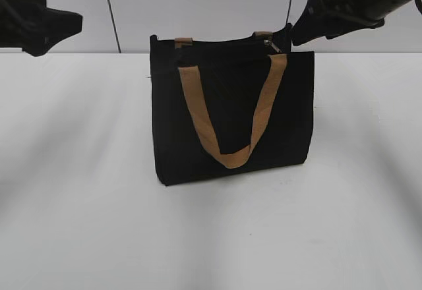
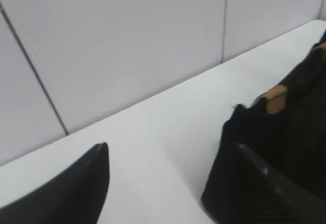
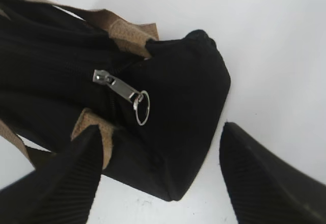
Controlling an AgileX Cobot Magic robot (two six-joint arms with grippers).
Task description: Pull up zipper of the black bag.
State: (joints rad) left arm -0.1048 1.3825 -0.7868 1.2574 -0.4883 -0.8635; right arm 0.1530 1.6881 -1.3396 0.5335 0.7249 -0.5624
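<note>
One zipper (image 3: 118,89): a silver slider with a flat pull and a ring, lying on the top edge of the black bag (image 1: 231,115), close to the end corner. In the right wrist view it sits just ahead of the right gripper (image 3: 158,175), above the gap between the two fingers and nearer the left one; nothing touches it. That gripper's jaws stand wide apart and hold nothing; the bag's corner lies between and just beyond the fingertips.

One black bag, upright on the white worktop (image 1: 211,237). Two tan straps counted: one (image 1: 227,115) hangs in a loop down the front face, the other shows only as short ends at the top edge.

In the exterior view the right gripper (image 1: 300,29) hovers just beside the bag's top corner where the zipper (image 1: 271,44) shows. The left gripper (image 2: 168,168) is spread wide and empty; the bag's other end lies well off to its right, and they do not touch
</note>
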